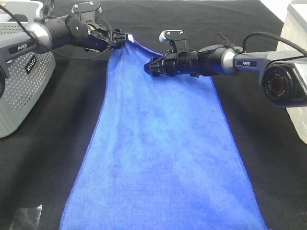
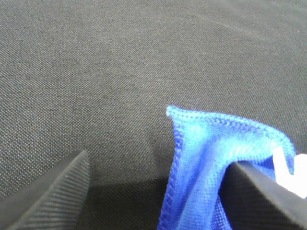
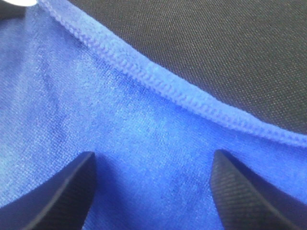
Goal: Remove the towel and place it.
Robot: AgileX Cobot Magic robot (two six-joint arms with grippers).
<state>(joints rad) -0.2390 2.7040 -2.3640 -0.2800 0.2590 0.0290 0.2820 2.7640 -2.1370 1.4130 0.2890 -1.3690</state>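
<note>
Blue towel (image 1: 163, 158) lies spread along the black table cloth (image 1: 57, 158), far corner sitting loose inside the wide-open left gripper (image 1: 125, 38), right gripper (image 1: 147, 67) gaping over the far hem, so I'd centre each hem deep between the jaws before squeezing.

grey perforated box (image 1: 21, 81) on left, white bin (image 1: 297, 28) on right, open black cloth (image 1: 62, 143) flanking the towel (image 1: 163, 158)

The left arm (image 1: 57, 31) reaches in from the left, and the left gripper (image 1: 124, 38) points toward the middle, jaws spread apart. The right arm (image 1: 240, 60) stretches nearly level from the right, with the right gripper (image 1: 148, 68) likewise showing parted jaws.
</note>
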